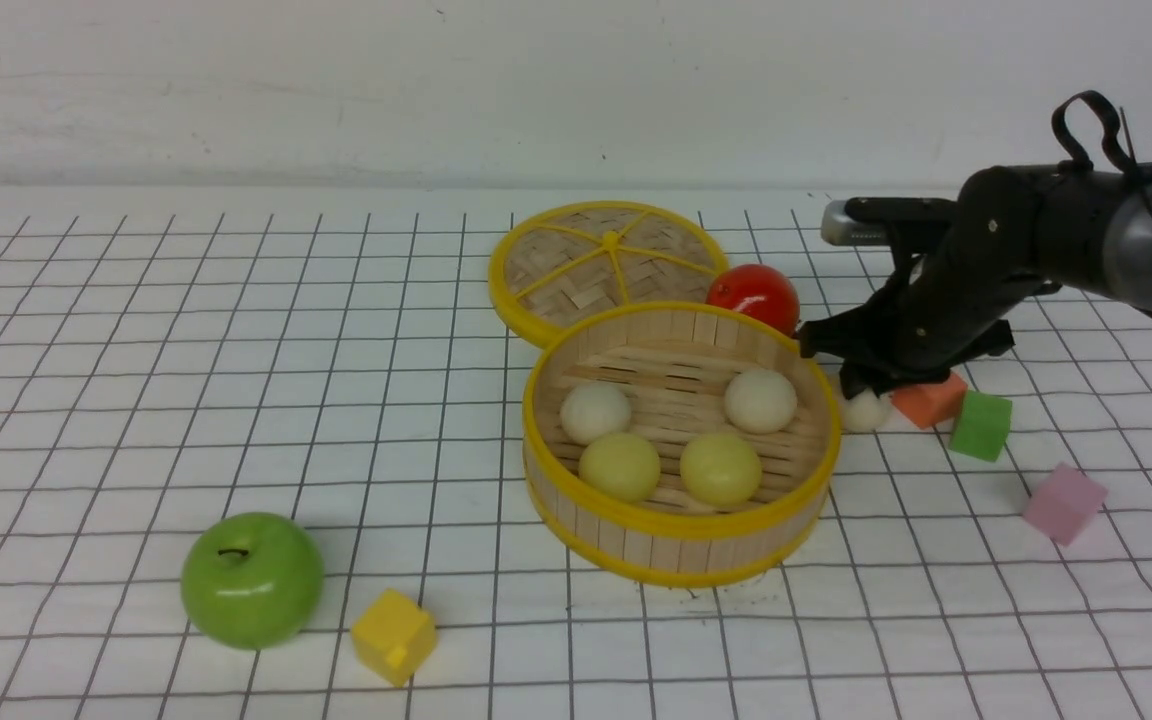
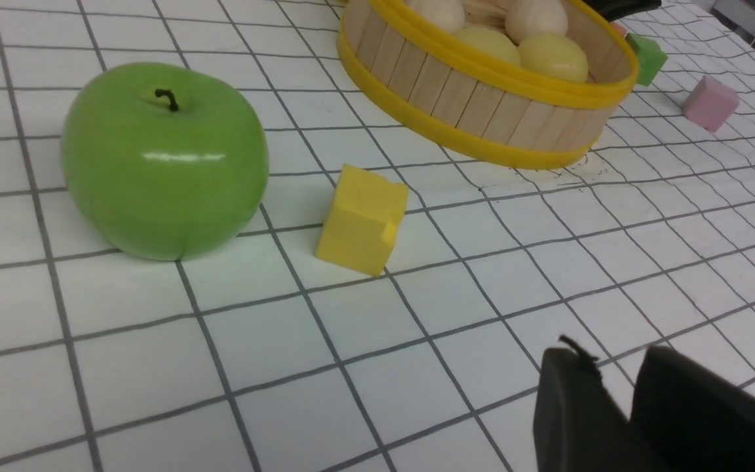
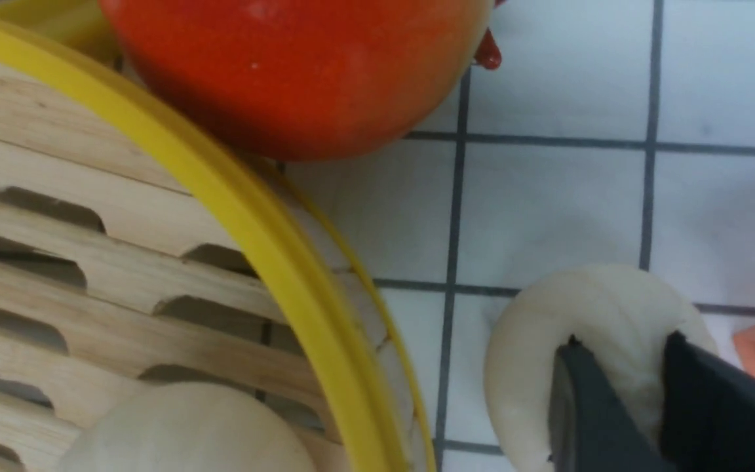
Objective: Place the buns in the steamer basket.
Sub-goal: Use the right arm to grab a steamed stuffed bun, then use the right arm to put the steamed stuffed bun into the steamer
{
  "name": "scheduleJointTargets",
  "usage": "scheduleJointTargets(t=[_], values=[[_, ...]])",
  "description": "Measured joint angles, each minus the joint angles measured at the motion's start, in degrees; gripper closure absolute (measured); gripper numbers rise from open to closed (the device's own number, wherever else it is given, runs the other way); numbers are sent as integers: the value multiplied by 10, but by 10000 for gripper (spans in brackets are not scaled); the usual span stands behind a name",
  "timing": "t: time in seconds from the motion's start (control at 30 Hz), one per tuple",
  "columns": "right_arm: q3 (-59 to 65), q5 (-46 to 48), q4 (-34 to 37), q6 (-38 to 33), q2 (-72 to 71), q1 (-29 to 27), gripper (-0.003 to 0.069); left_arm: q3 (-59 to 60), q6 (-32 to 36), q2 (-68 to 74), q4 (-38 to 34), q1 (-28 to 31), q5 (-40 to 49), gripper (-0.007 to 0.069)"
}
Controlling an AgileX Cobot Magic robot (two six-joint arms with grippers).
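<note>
The steamer basket [image 1: 681,525] stands mid-table and holds two cream-white buns [image 1: 595,411] [image 1: 760,400] and two pale yellow buns [image 1: 620,466] [image 1: 721,468]. A third cream-white bun [image 1: 864,411] lies on the table just right of the basket. My right gripper [image 1: 861,390] is down on it, its dark fingers [image 3: 587,406] pinching and denting the bun [image 3: 587,308]. The left gripper [image 2: 620,367] shows only in the left wrist view, empty, its fingers close together above the table near the front.
The flat woven lid [image 1: 608,265] and a red tomato [image 1: 754,296] lie behind the basket. Orange [image 1: 929,400], green [image 1: 982,425] and pink [image 1: 1064,503] cubes lie to the right. A green apple [image 1: 252,580] and a yellow cube [image 1: 394,635] sit front left.
</note>
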Motion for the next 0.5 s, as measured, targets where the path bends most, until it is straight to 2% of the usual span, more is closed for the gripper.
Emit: scheduleJointTargets(t=[0.13, 0.33, 0.47, 0.5], values=[[0, 3, -29, -2, -13, 0, 641, 0, 0, 0, 0, 0, 0, 478], [0, 21, -38, -5, -71, 3, 650, 0, 0, 0, 0, 0, 0, 470], [0, 28, 10, -53, -127, 34, 650, 0, 0, 0, 0, 0, 0, 464], [-1, 26, 46, -84, -135, 55, 650, 0, 0, 0, 0, 0, 0, 462]])
